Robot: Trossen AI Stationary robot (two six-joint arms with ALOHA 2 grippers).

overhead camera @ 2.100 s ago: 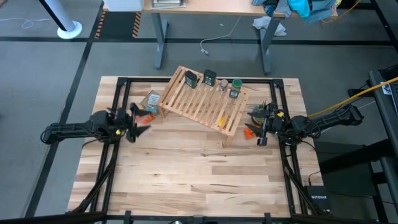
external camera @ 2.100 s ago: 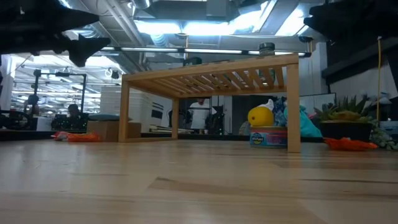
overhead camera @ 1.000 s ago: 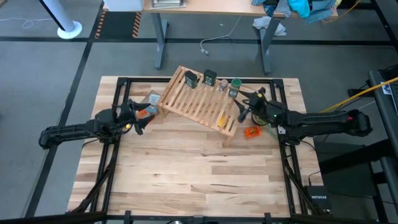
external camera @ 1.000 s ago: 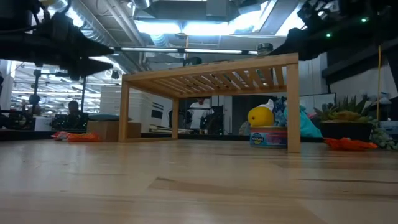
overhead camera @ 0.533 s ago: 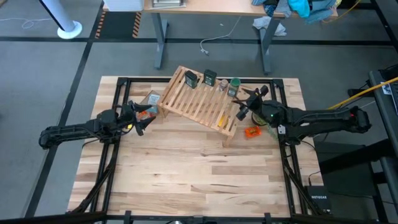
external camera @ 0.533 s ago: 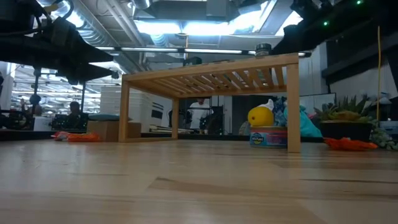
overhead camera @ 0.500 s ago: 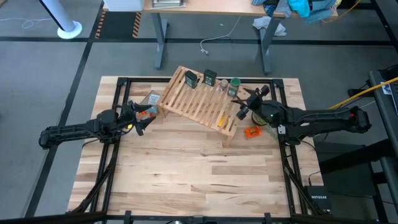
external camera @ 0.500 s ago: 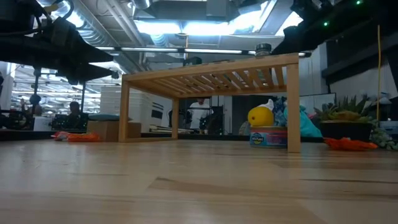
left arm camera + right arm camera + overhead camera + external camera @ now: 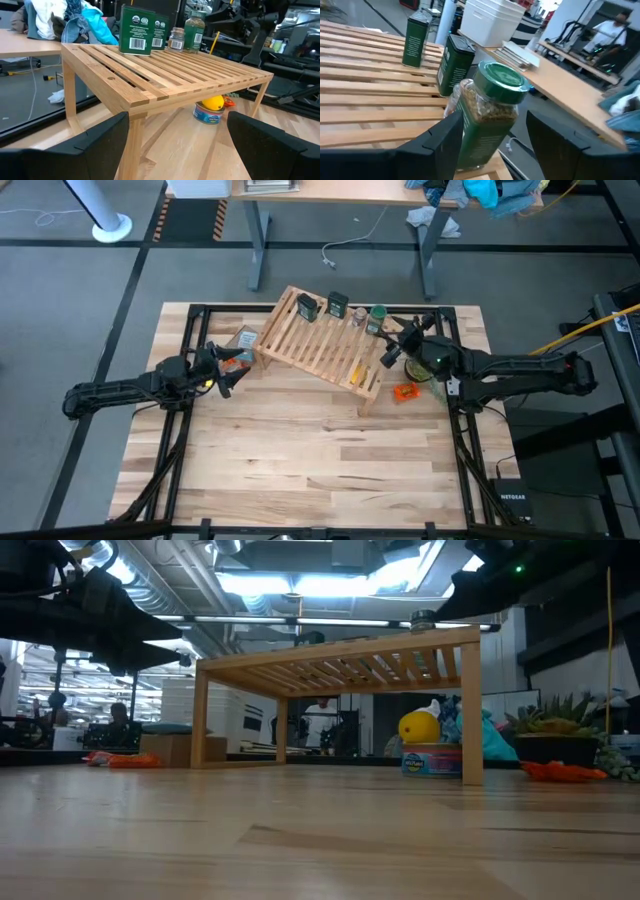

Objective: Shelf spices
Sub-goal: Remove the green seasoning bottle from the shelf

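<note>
The light-wood slatted shelf point(image 9: 320, 345) stands on its legs at mid table. Along its far edge stand two dark squarish spice jars point(image 9: 306, 307) point(image 9: 337, 306), a tiny clear jar point(image 9: 357, 318) and a green round jar point(image 9: 377, 321). My right gripper point(image 9: 398, 345) hovers open at the shelf's right end. In its wrist view its fingers show on either side of the green jar point(image 9: 492, 115), with a gap on one side. My left gripper point(image 9: 225, 370) waits open off the shelf's left end, facing the shelf point(image 9: 175, 70).
A tan cardboard box point(image 9: 243, 340) and an orange piece point(image 9: 236, 361) lie near my left gripper. Another orange piece point(image 9: 405, 391) lies under my right arm. A tin with a yellow thing on it point(image 9: 210, 107) sits under the shelf. Bare tabletop point(image 9: 320, 460) spreads toward the near edge.
My right gripper has shifted at the shelf's right end toward the table's far edge, with its wrist turning. Its finger gap looks unchanged. The jars and the shelf stand as before.
</note>
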